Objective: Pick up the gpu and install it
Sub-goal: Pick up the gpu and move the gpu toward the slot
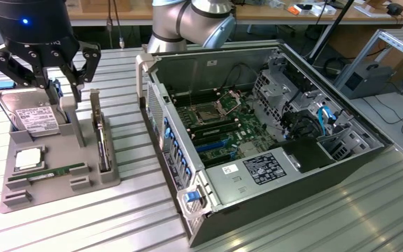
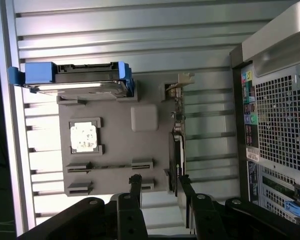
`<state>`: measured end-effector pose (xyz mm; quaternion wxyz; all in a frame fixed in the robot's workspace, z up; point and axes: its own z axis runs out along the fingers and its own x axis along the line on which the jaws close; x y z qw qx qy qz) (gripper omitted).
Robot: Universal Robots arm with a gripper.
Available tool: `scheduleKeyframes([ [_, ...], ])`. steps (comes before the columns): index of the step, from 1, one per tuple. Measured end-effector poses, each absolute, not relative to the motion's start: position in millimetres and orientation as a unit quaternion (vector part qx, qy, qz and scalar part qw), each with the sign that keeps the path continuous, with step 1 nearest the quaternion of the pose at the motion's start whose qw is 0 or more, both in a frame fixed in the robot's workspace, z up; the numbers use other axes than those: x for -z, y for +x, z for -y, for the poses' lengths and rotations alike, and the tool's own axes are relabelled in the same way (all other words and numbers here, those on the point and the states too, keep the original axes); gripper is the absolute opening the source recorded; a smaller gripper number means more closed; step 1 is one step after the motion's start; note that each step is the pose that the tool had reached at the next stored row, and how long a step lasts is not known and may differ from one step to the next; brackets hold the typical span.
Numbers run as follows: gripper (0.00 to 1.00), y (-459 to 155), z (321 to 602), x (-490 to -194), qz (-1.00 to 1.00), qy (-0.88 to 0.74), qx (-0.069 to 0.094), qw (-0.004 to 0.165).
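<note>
Gpu [image 1: 101,142], thin dark card on edge, silver bracket, pincer [image 2: 159,181] wide open, empty

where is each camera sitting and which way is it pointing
Exterior view: off the arm and raised, looking down across the ribbed table at the open computer case and the grey fixture; the arm and gripper show.
Wrist view: on the wrist, looking down past the open gripper onto the fixture; the two fingers show.
Shared: gripper, fixture, gpu standing on edge, hard drive, case.
</note>
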<state>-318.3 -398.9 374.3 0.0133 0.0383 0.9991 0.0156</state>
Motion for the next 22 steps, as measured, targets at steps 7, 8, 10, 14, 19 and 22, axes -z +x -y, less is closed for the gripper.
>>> scheduleKeyframes([
  [7, 0.42, -319.2, 399.0, -368.0, -0.999, 0.038, -0.016, 0.013],
  [8, 0.42, -319.1, 398.9, -366.2, -0.999, 0.038, -0.016, 0.013],
  [10, 0.42, -317.4, 399.0, -362.9, -0.999, 0.038, -0.016, 0.013],
  [14, 0.42, -313.4, 399.0, -358.1, -0.999, 0.038, -0.016, 0.013],
  [19, 0.42, -309.8, 399.0, -352.7, -0.999, 0.038, -0.015, 0.013],
  [22, 0.42, -309.4, 399.0, -351.1, -0.999, 0.038, -0.016, 0.013],
])
